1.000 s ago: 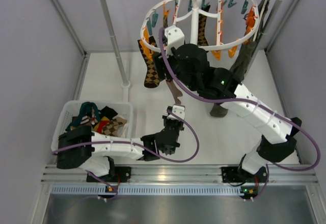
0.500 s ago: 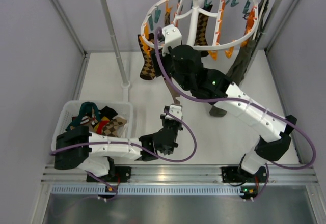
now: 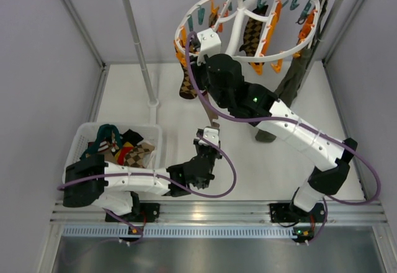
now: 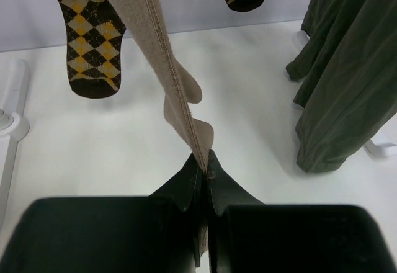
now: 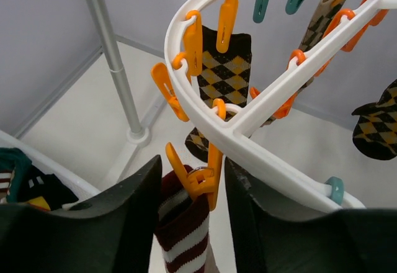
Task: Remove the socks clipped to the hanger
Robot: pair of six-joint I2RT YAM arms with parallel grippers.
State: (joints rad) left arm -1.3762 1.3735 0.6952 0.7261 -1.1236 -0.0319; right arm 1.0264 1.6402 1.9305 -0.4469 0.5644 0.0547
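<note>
The white hanger point(image 3: 282, 53) hangs from the rail, with orange and teal clips. My right gripper point(image 3: 200, 48) is open at its left rim. In the right wrist view the jaws of the right gripper point(image 5: 192, 183) stand either side of an orange clip point(image 5: 205, 177), which holds a maroon-and-white striped sock point(image 5: 183, 236). My left gripper point(image 3: 208, 141) is low and shut on the bottom end of a tan sock point(image 4: 167, 68) stretched upward. Its top is hidden behind the right arm. Brown argyle socks point(image 4: 87, 37) hang nearby.
A white basket point(image 3: 84, 138) holding removed socks stands at the left. The metal rail post point(image 3: 139, 49) stands left of the hanger. A long olive-green garment point(image 4: 347, 68) hangs at the right, down to the table.
The right gripper has stayed at the hanger's rim, moving little, and the hanger has tilted and swung. The left gripper has stayed shut on the tan sock, almost still.
</note>
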